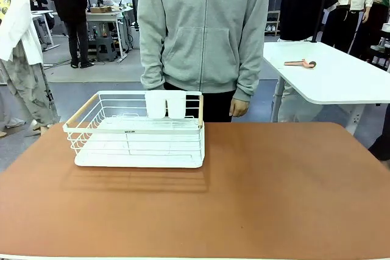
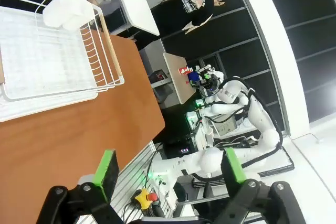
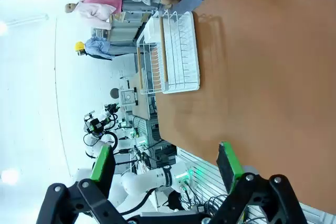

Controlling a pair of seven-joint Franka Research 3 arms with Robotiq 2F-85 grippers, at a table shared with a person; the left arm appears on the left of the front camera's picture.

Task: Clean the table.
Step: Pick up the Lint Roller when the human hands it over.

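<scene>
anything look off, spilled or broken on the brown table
Nothing stands out. The white dish rack sits upright and flat on the table, and the brown top around it shows no visible spill or damage.

Cropped, hidden and unclear parts
The table (image 1: 274,193) is cropped by the front view's left, right and bottom edges. The person (image 1: 204,28) is cut off at the top edge, and one hand is hidden behind the white rack (image 1: 137,132). A pinkish item (image 1: 300,63) on the white side table (image 1: 341,83) is too small to be identified.
</scene>
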